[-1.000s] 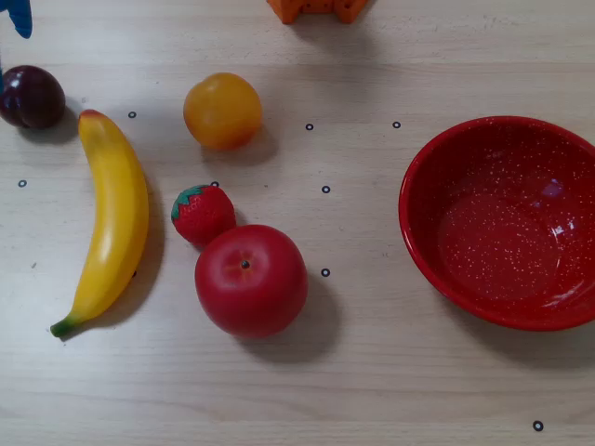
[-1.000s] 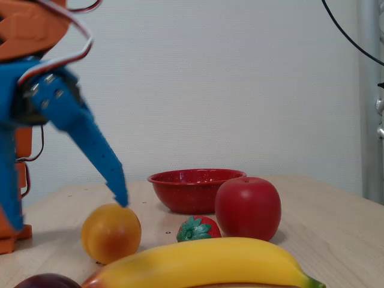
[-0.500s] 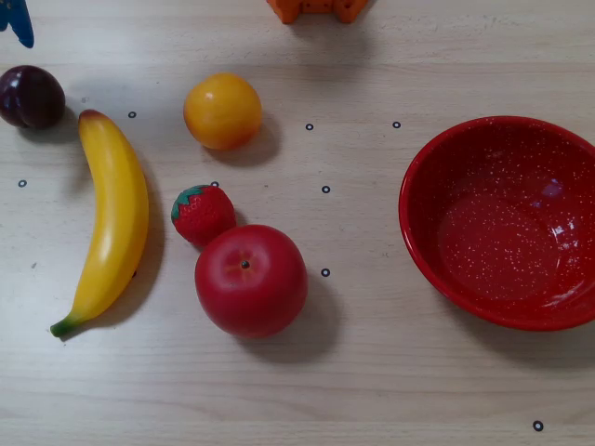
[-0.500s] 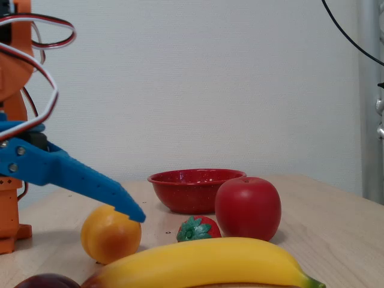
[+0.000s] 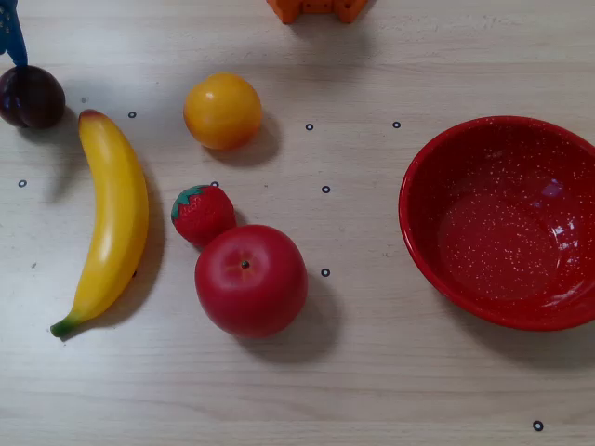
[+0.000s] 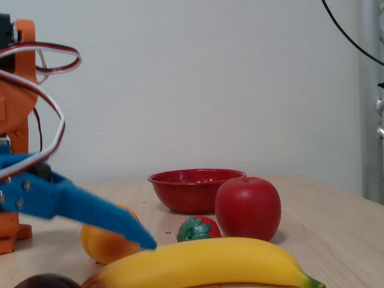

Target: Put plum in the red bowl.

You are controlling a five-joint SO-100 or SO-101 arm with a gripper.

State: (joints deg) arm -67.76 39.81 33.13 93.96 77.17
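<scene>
The plum (image 5: 31,97) is a small, dark purple fruit at the far left of the overhead view, above the tip of the banana. In the fixed view only its top (image 6: 47,281) shows, at the bottom left edge. My gripper (image 5: 14,51) enters the overhead view at the top left corner as one blue finger whose tip reaches the plum's upper edge. In the fixed view the gripper's (image 6: 147,242) blue finger slopes down to the right above the plum. The second finger is hidden. The red bowl (image 5: 437,251) stands empty at the right; the fixed view shows it at the back (image 6: 180,201).
A banana (image 5: 113,218) lies beside the plum. An orange (image 5: 222,111), a strawberry (image 5: 202,213) and a big red apple (image 5: 251,280) sit between the plum and the bowl. The arm's orange base (image 5: 316,7) is at the top edge. Cables hang at the left (image 6: 42,54).
</scene>
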